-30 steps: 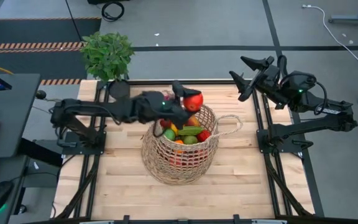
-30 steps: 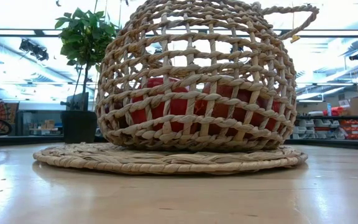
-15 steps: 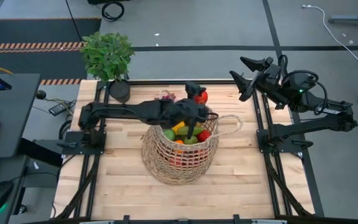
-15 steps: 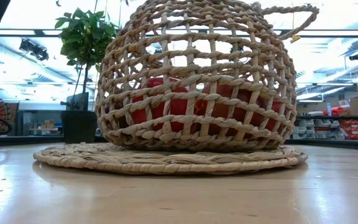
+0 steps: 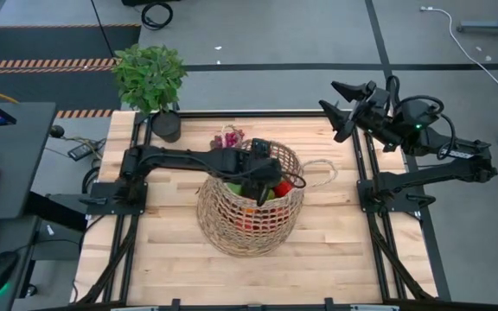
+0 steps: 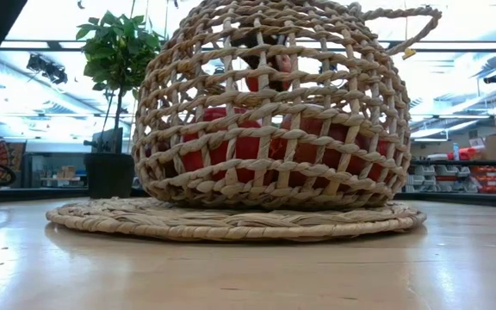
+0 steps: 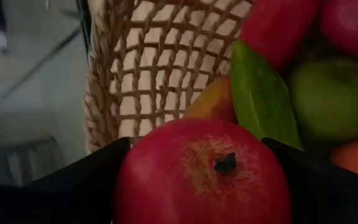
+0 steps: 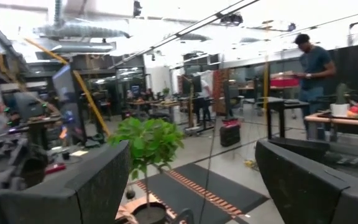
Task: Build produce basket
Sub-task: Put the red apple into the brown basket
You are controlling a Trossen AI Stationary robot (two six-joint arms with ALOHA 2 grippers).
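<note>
holding a red apple (image 7: 204, 177) inside the basket (image 5: 247, 226), left gripper (image 5: 262, 177) jaws clamp it; right's half-open, empty.

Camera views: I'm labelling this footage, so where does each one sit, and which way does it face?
High: overhead, facing down; both arms, basket.
Low: at tabletop height, facing level across; the basket fills it, left gripper only glimpsed through the weave.
Left wrist: inside the basket's mouth, facing the produce; own fingers grip a red apple.
Right wrist: raised, facing the room; own open fingers.
High, low and right wrist share the potted plant.
</note>
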